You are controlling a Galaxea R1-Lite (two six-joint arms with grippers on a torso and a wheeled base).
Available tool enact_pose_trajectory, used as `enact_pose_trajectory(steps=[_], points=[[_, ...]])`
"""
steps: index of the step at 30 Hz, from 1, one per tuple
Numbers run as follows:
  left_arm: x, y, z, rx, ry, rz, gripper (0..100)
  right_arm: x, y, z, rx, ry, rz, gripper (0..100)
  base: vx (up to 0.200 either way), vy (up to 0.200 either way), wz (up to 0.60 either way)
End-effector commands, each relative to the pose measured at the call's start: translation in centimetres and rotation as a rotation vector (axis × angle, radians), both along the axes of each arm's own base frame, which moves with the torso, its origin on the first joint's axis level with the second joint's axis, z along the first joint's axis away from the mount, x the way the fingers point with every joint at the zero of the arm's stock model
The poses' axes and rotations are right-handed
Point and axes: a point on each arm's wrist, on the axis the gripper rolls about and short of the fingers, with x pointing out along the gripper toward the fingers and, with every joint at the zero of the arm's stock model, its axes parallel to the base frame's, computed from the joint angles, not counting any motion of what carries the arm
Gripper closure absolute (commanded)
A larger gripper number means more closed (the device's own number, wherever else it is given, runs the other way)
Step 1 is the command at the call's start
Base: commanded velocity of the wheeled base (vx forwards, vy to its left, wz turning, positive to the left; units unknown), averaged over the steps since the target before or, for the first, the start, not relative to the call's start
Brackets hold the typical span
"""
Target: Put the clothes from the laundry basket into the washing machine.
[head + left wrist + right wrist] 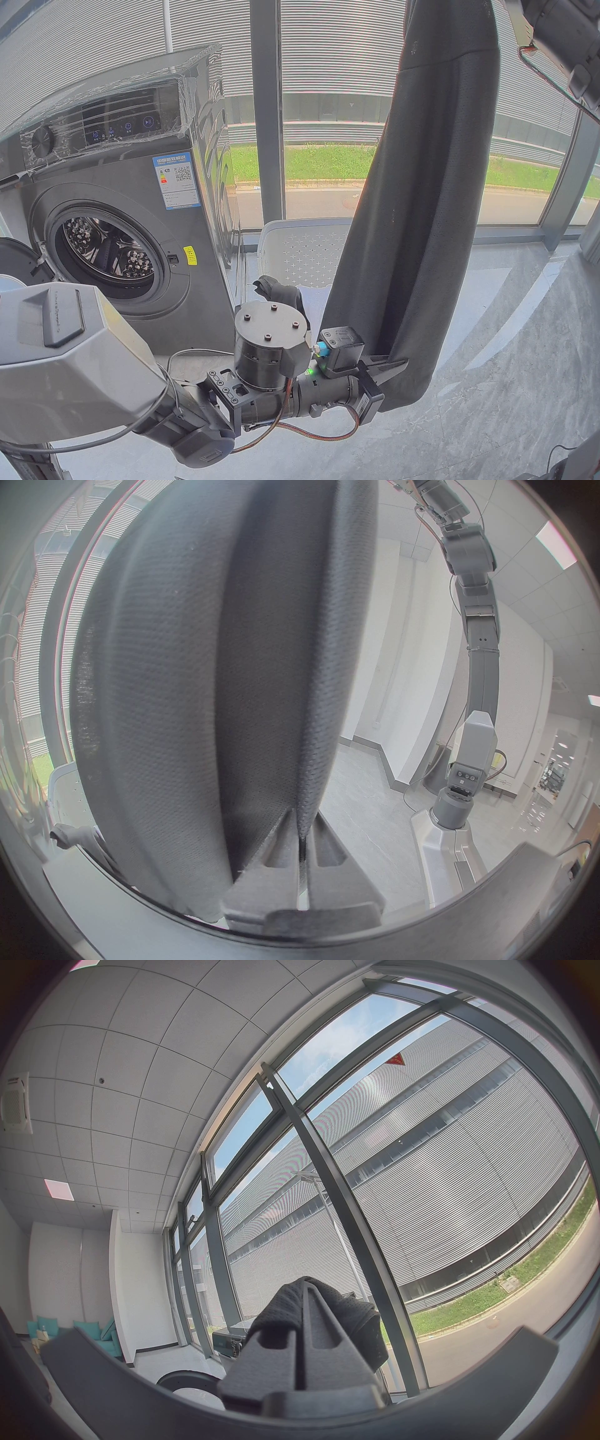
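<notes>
Dark-grey knit garment (419, 206) — likely limp, light — clamped at top in right gripper (304, 1288), near hem in left gripper (303, 830).

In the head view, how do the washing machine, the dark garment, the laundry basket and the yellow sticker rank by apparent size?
1. Washing machine and dark garment: about alike; the garment hangs nearer, so unranked.
2. Laundry basket, partly hidden.
3. Yellow sticker.

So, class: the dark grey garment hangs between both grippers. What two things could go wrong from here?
The long dark grey garment sags below the pinch of the left gripper, so its hem might catch on the dark grey washing machine. The right gripper holds only a small bunch; it could slip.
</notes>
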Motion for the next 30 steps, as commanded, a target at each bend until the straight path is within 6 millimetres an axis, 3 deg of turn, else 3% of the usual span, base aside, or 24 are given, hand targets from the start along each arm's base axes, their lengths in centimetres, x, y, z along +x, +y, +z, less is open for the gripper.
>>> enact_pose_trajectory(steps=[1,7,10,15,17,28,30], points=[[0.1,0.0,0.0,-0.002,0.002,0.004,100,0.0,0.0,0.0,0.000,-0.001,0.002,100,0.000,0.000,0.00],[0.1,0.1,0.6,-0.018,-0.009,0.003,100,0.7,-1.0,-0.1,-0.001,0.000,-0.052,100,0.000,0.000,0.00],[-0.1,0.9,2.9,-0.078,-0.057,0.006,100,3.4,-4.6,-0.6,-0.025,0.003,-0.225,100,0.000,0.000,0.00],[0.1,2.9,6.1,-0.145,-0.119,0.046,100,4.2,-7.3,-2.2,-0.088,0.012,-0.288,100,0.000,0.000,0.00],[0.1,4.6,8.1,-0.187,-0.156,0.082,100,4.4,-8.3,-2.9,-0.108,0.029,-0.323,100,0.000,0.000,0.00],[-0.3,8.4,11.2,-0.252,-0.218,0.165,100,4.5,-9.0,-3.2,-0.113,0.037,-0.356,100,0.000,0.000,0.00],[-0.2,9.6,12.3,-0.274,-0.246,0.196,100,4.5,-9.1,-4.1,-0.132,0.059,-0.356,100,0.000,0.000,0.00]])
